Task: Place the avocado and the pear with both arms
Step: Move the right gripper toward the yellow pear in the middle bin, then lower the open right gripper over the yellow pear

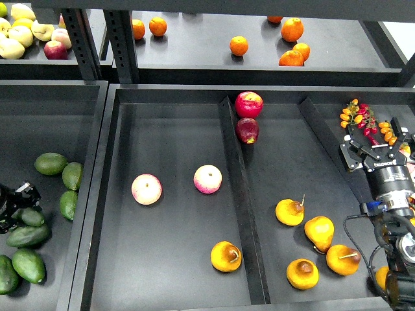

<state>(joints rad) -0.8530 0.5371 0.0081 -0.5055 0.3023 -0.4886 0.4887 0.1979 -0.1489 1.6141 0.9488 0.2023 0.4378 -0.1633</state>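
Note:
Several dark green avocados lie in the left bin. My left gripper is at the far left edge, right above one avocado; it is small and dark, and I cannot tell whether it grips that avocado. One yellow-orange pear lies in the middle compartment. Several more pears lie in the right compartment. My right gripper is open and empty at the right edge, well behind those pears.
Two pink-yellow apples lie in the middle compartment, and two red apples by the divider. A bunch of small red and orange fruits sits by the right gripper. Oranges lie on the back shelf.

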